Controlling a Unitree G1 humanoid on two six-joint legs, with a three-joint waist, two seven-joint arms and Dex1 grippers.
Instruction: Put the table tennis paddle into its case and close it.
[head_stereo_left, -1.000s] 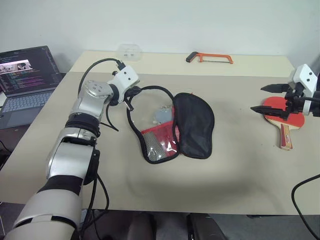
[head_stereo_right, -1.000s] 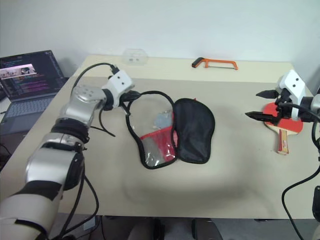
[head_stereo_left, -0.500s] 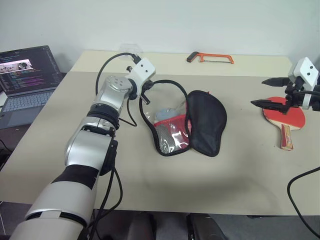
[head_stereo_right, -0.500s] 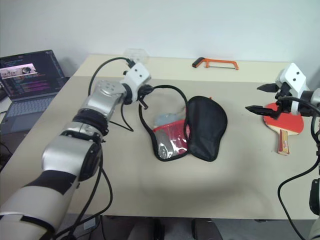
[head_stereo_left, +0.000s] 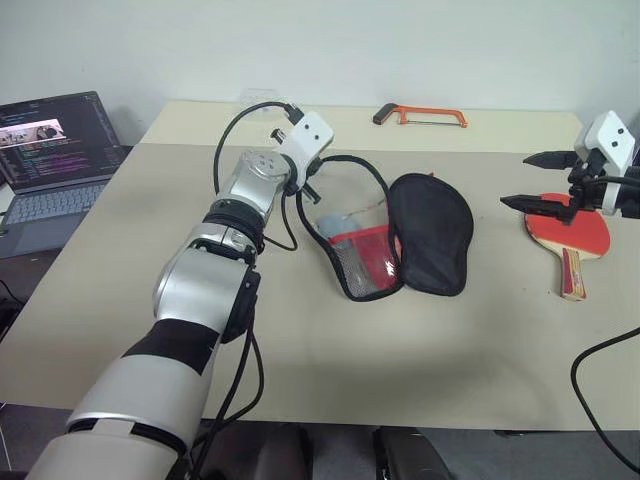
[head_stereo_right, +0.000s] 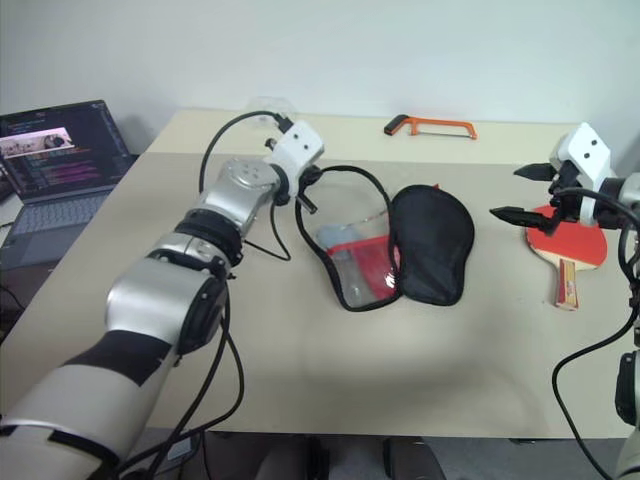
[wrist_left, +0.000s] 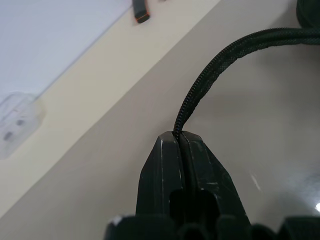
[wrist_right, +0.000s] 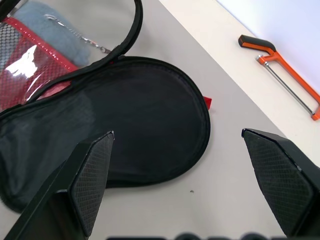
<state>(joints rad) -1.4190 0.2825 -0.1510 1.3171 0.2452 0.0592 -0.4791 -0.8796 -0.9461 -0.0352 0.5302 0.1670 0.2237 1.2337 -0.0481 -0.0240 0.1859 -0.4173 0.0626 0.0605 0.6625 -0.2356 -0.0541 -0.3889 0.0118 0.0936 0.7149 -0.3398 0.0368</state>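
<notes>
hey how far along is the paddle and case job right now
Done: the case lies unzipped and spread open on the table. In hand: the left gripper is shut on the case's zipper edge, while the right gripper hovers open above the table tennis paddle. Left: grasp the paddle, slide it in, zip shut.

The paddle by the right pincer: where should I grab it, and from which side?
Probably the table tennis paddle is best taken by its wooden handle, coming from above. It lies flat, red face up, handle pointing toward the robot, so the blade offers no edge to pinch, while the narrow handle fits between the fingers. The right pincer hovers open over the blade.
</notes>
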